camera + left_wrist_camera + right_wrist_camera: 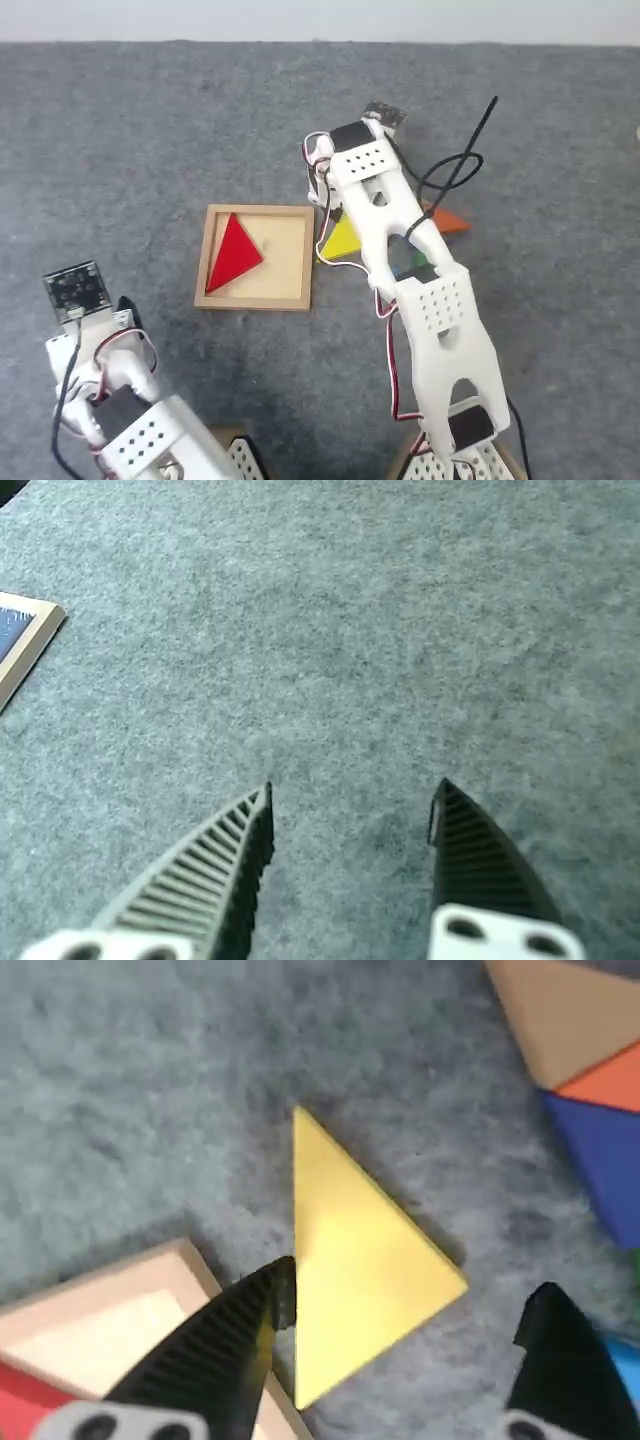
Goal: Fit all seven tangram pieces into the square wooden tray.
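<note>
Beside the square wooden tray [285, 272], just off its edge, the flat yellow triangular piece [350, 1260] lies on the grey felt-covered bench [150, 140]. The right claw [415, 1290] is spread open astride it. A red triangular piece [233, 255] lies inside the tray. The left claw [355, 792] hangs open over bare felt. An orange wooden piece [450, 222] lies farther off.

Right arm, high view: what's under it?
Yellow triangle sticks out beside the tray; orange piece and green and blue slivers show at the arm's edges. The arm covers the rest of them, so the count is unclear.
</note>
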You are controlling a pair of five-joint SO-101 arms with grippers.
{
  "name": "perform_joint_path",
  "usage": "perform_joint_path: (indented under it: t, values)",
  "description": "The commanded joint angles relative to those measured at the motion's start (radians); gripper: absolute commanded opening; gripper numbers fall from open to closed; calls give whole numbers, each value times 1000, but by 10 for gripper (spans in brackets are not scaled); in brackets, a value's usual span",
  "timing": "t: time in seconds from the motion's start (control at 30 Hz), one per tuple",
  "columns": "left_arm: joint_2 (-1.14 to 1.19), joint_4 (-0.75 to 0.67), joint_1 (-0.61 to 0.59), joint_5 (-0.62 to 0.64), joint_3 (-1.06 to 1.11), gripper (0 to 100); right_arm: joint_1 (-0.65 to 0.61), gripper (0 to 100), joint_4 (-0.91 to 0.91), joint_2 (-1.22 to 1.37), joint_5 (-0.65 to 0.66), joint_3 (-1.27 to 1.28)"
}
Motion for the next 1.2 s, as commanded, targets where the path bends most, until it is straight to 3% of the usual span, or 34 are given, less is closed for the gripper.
perform_joint_path:
  t: [0.0, 0.17, 0.7, 0.83, 1.17]
  values:
    - [-11, 6, 3, 9, -10, 245, -10, 340, -42, 8, -9, -49]
    - [-11, 6, 3, 9, -10, 245, -16, 295, -39, 73, -9, -52]
    - [-11, 6, 3, 9, -10, 245, -19, 295, 54, 116, -20, -78]
    - [-11, 6, 3, 9, -10, 245, -31, 295, 53, 116, -115, -80]
    - [-11, 6, 3, 9, -10, 245, -68, 292, 56, 116, -107, -81]
